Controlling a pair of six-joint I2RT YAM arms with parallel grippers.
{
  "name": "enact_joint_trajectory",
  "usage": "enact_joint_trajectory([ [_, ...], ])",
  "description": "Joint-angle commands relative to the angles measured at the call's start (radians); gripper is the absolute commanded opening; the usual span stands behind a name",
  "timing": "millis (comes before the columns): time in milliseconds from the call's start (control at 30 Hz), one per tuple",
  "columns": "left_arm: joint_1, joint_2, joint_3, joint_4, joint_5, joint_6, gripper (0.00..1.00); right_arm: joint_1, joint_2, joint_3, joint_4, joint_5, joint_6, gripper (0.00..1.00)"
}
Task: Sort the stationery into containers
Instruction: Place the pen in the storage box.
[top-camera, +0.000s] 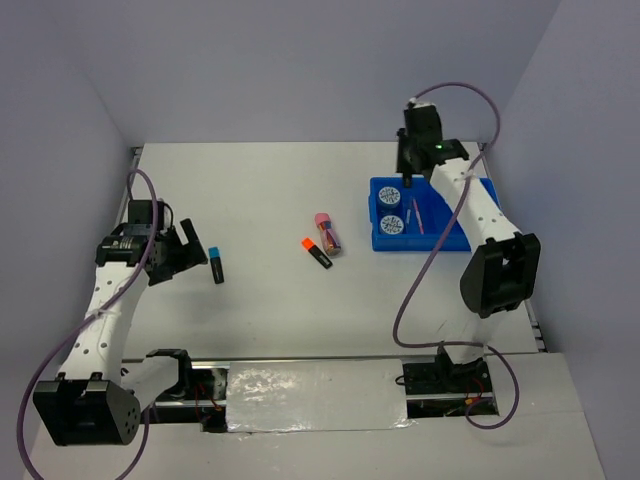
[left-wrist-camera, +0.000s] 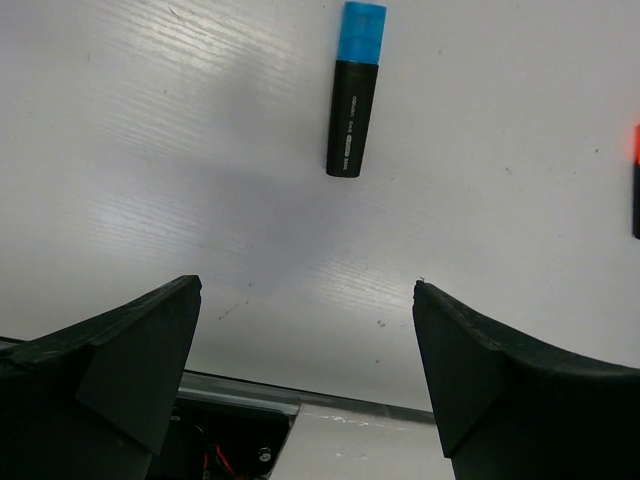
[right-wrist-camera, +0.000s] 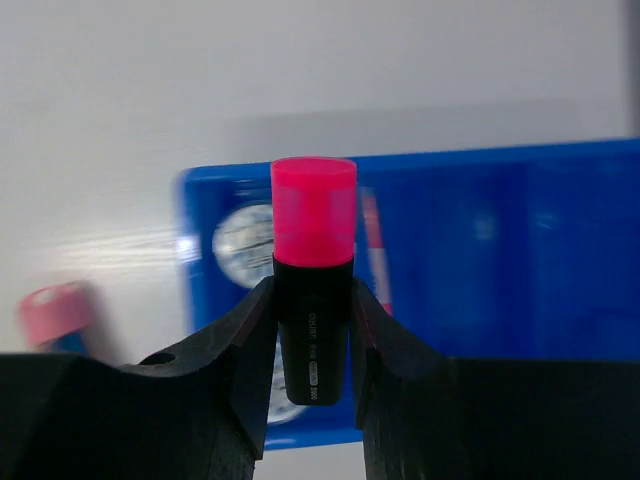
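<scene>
My right gripper is shut on a black highlighter with a pink cap, held cap forward above the bright blue tray. In the top view the right gripper hangs over the tray's far left corner. Two round tape rolls and a thin pink pen lie in the tray. My left gripper is open and empty, well above the table. A blue-capped highlighter lies just ahead of it, also seen from the top as the blue-capped highlighter.
An orange-capped highlighter and a pink-capped tube lie side by side mid-table, left of the tray. The tube shows blurred in the right wrist view. The table's near metal edge runs under the left fingers.
</scene>
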Motion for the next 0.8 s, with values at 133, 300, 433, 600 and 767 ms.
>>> enact_joint_trajectory([
  [133,0.005,0.04,0.032,0.014,0.039,0.05,0.99,-0.167,0.085,-0.02,-0.078,0.198,-0.131,0.03],
  [300,0.005,0.08,0.049,0.016,0.022,0.051,0.99,-0.234,0.138,-0.05,-0.058,0.189,-0.142,0.04],
  [433,0.005,0.094,0.052,0.028,0.014,0.048,0.99,-0.268,0.174,-0.062,-0.049,0.184,-0.133,0.06],
  [600,0.007,0.12,0.035,0.048,-0.007,0.05,0.99,-0.307,0.229,-0.03,-0.072,0.148,-0.139,0.33],
  [767,0.005,0.158,0.018,0.095,0.003,0.037,0.99,-0.308,0.24,0.015,-0.116,0.093,-0.098,0.6],
])
